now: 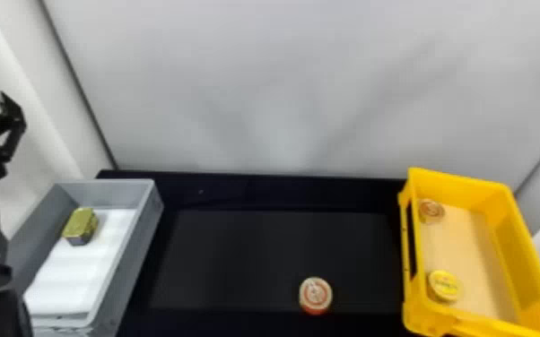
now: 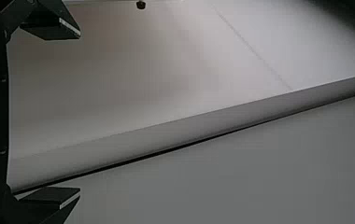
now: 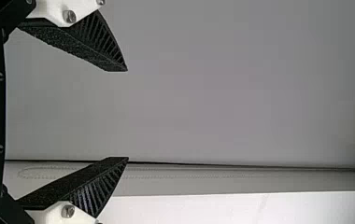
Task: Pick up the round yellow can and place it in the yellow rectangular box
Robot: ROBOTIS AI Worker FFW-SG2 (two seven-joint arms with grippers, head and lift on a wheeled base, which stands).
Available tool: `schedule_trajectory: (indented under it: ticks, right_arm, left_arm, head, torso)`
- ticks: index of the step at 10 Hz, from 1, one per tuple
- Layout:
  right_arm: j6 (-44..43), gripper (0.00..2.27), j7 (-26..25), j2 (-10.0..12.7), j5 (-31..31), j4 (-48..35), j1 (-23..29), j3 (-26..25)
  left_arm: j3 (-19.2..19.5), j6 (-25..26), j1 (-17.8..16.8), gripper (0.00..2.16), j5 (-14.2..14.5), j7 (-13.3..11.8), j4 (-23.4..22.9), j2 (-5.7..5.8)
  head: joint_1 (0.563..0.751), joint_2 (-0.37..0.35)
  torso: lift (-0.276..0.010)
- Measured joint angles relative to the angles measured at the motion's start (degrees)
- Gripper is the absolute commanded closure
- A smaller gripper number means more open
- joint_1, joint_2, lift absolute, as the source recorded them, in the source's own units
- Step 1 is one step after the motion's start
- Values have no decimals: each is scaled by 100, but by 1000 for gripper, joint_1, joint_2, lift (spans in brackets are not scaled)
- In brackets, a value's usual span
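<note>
The round yellow can [image 1: 444, 287] rests inside the yellow rectangular box [image 1: 524, 244], by the wall nearer the table's middle, toward the front. My left gripper [image 1: 6, 121] is held up at the left edge, beyond the grey box and far from the can. In the left wrist view the left gripper [image 2: 80, 113] has its fingers wide apart with nothing between them. In the right wrist view the right gripper [image 3: 128, 114] is likewise open, with only pale wall behind its fingers.
A round can with an orange-ringed lid [image 1: 315, 295] sits on the black table [image 1: 255, 260] near the front. Another round can [image 1: 431, 210] lies at the back of the yellow box. The grey box [image 1: 148, 224] at left holds a gold-green rectangular tin [image 1: 80, 225].
</note>
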Motion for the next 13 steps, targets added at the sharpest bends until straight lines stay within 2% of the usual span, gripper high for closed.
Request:
schedule_trajectory:
  ticks: [2,7,11,13]
  right_arm:
    - [59,116,11,-18,95,17,-63,265]
    - [534,134,-41,13,703,309,-445,2026]
    - [1080,151,-65,63,784,563,-526,3174]
    - [1218,153,100,117,681,710,-429,3581]
  left_arm:
    - [-12,8,0,96,0,0,3,0]
    - [-33,22,-9,96,0,1,21,0]
    - [-56,26,-15,98,0,8,54,0]
    - [-49,26,-13,96,7,8,57,0]
  head:
    - [694,14]
    - [694,14]
    - [694,14]
    - [694,14]
  torso:
    - [-60]
    - [-60]
    - [-60]
    - [-60]
